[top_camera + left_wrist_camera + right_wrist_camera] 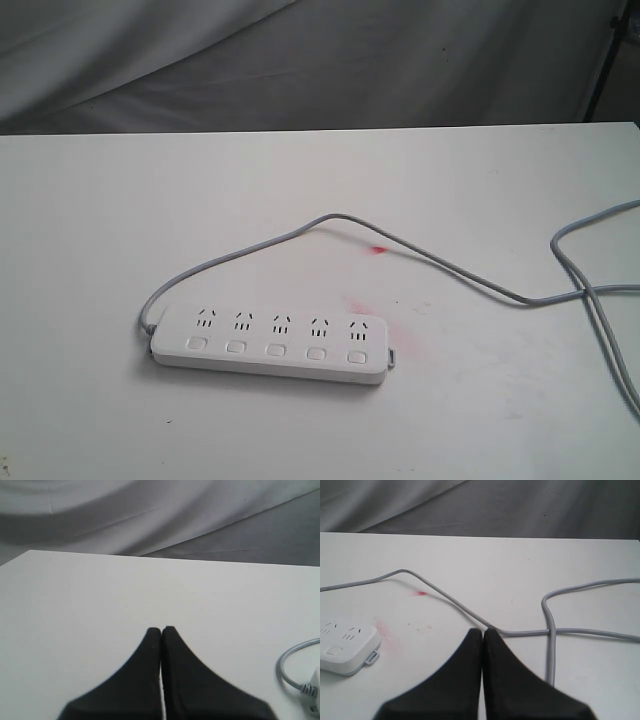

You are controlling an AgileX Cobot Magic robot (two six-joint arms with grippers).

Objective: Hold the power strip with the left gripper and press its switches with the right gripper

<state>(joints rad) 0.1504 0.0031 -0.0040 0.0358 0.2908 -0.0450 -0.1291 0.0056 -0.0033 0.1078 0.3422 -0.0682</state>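
The white power strip lies flat on the white table, its five square switches in a row along the near side. A grey cord leaves its left end and loops off to the right. Neither gripper shows in the exterior view. My left gripper is shut and empty over bare table; only the strip's cord end shows at that view's edge. The right gripper is shut and empty, well above the table, with the strip's end off to one side.
Red smudges mark the tabletop near the cord and by the strip's right end. Grey cloth hangs behind the table's far edge. A dark stand leg is at the back right. The cord crosses itself near the right edge.
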